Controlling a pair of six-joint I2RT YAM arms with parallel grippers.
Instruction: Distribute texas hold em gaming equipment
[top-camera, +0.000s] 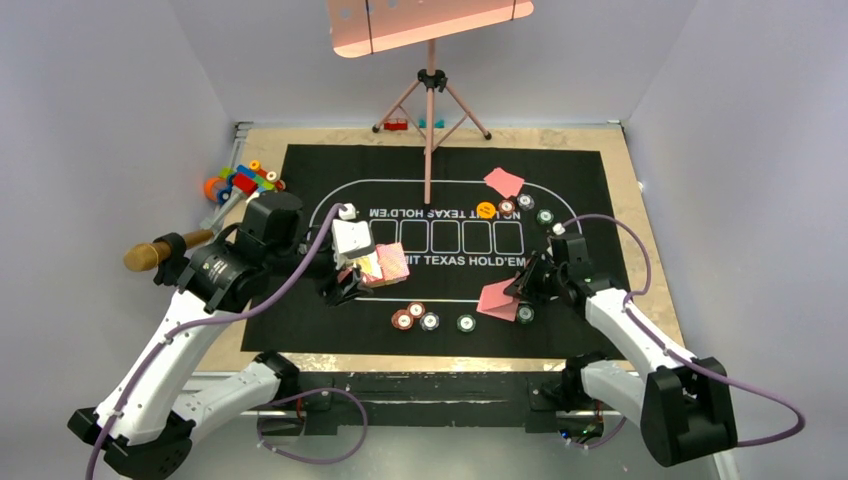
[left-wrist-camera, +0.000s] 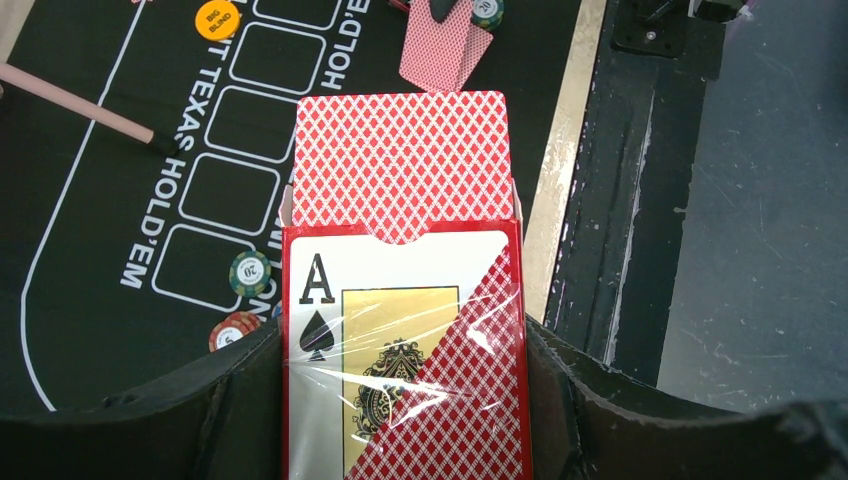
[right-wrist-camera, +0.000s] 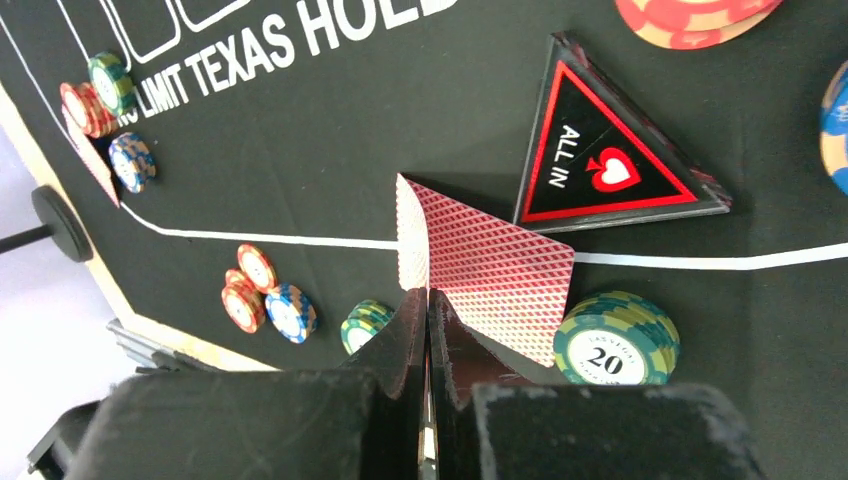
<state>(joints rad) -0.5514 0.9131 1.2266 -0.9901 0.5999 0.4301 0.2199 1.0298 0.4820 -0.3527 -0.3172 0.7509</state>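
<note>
Your left gripper (left-wrist-camera: 405, 400) clamps the card box (left-wrist-camera: 400, 340) above the mat (left-wrist-camera: 120, 180), its deck (left-wrist-camera: 400, 165) poking out past the fingertips, while your right gripper (right-wrist-camera: 428, 330) pinches red-backed cards (right-wrist-camera: 490, 270) tight, just beside a green chip (right-wrist-camera: 615, 345) and near the All In triangle (right-wrist-camera: 600, 160).

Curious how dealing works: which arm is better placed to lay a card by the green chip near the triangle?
The right: its pincer grips a card right beside that green chip. The left pincer is busy clamping the card box.
</note>
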